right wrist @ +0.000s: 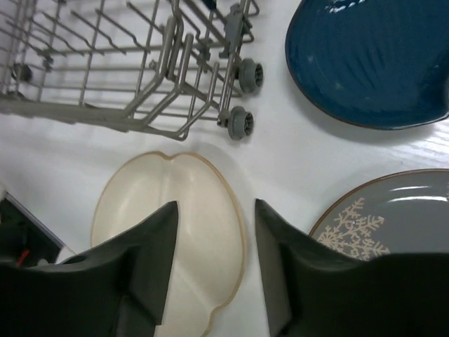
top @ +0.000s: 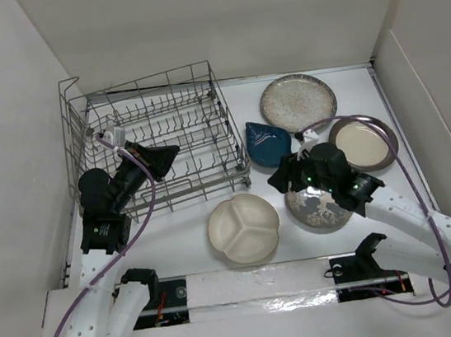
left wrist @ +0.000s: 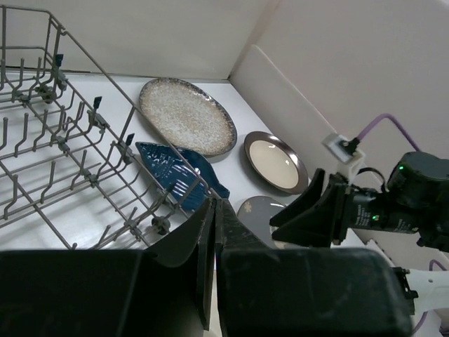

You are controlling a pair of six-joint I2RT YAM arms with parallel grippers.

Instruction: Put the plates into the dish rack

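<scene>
Black left jaws are pressed shut with nothing between them, poised above the near right part of the dish rack (top: 211,185), their tips aimed toward 3 o'clock. The right jaws stand open and hold nothing, raised well above the white surface (top: 177,241). In the wrist view the cream three-section plate (right wrist: 140,196) lies flat beneath the gap between them, clear of the tips. At 3 o'clock from that plate, partly under the right arm (top: 398,212), lies the grey plate (top: 319,214), its only marking a white branching design. At 11 o'clock from the grey plate, the dark blue teardrop dish (top: 268,142) sits just beside the rack's right side, near two small grey wheels (right wrist: 242,123) at the rack's corner. The speckled grey-beige plate (top: 297,101) is at 1 o'clock from the blue dish. The silver-rimmed cream plate (top: 363,142) is at 3 o'clock from it, near the right wall. All five plates lie flat on the surface, outside the wire rack, which occupies the far left.
</scene>
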